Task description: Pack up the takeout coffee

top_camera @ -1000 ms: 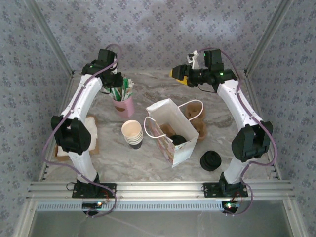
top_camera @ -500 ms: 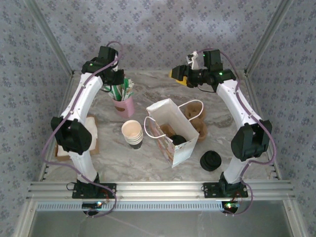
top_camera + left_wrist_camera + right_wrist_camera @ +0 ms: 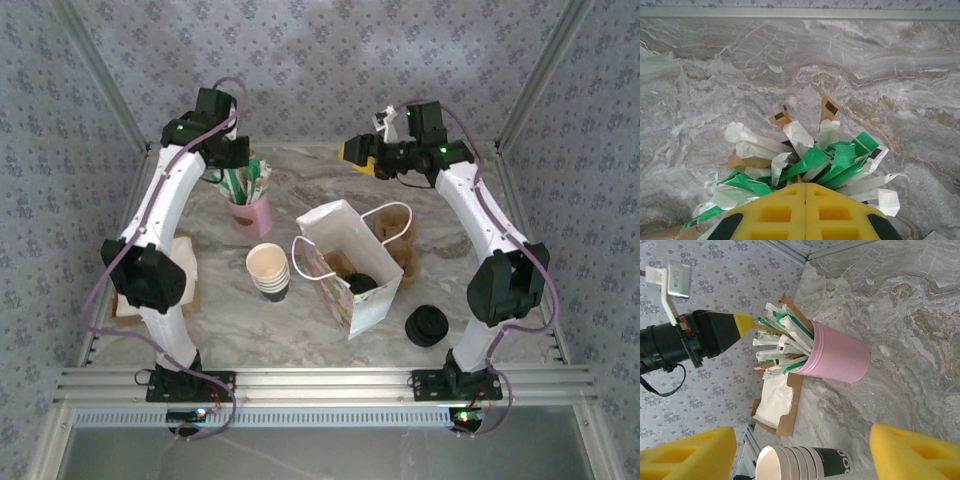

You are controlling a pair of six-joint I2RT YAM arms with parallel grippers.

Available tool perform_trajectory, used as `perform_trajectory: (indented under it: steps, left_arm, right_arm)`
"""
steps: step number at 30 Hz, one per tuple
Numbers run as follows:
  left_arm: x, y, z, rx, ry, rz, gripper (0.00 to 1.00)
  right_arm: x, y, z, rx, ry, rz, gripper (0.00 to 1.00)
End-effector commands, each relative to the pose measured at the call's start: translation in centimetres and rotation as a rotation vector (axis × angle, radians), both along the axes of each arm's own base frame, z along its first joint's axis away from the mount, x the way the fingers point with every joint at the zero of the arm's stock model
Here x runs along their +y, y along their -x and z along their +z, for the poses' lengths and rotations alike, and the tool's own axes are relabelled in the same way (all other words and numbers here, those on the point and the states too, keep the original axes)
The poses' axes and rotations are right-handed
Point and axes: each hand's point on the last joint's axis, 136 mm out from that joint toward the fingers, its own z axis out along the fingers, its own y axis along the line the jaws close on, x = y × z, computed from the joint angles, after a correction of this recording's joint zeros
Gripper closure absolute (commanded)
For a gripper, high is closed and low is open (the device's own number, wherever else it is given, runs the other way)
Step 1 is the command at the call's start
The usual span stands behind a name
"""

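Marble-patterned table carries a white paper bag, standing open near its middle. Down inside sits what looks like the takeout coffee, with only its black lid visible. The cup is probably light, with a crushable paper wall and a lid apt to pop, so a gentle hold around the side below the lid would suit. The right gripper hangs wide apart and empty. The left gripper is pressed closed over the sachets in the pink cup. Whether it pinches one cannot be told.
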Motion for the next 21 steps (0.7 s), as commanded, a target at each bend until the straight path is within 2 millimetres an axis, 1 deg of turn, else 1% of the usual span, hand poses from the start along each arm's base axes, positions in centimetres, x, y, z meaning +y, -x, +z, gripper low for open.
perform_trajectory:
  steps: [1,5,11,21]
  left_arm:
    - [0.5,1.8,3.9,-0.061,-0.008,-0.011,0.95]
    - [1.0,2.7,5.6,-0.092,-0.012,-0.005,0.95]
    - [1.7,4.7,8.6,-0.155,0.002,-0.001,0.95]
    - [2.1,9.0,14.1,-0.274,0.073,-0.023,0.95]
  right_arm:
    - [0.4,0.8,1.7,-0.037,-0.012,0.035,0.27]
    - [0.4,1.3,2.5,-0.053,-0.015,0.038,0.26]
    - [0.3,2.1,3.7,-0.081,-0.013,0.036,0.22]
    - [-0.5,4.0,6.3,-0.154,-0.004,0.02,0.16]
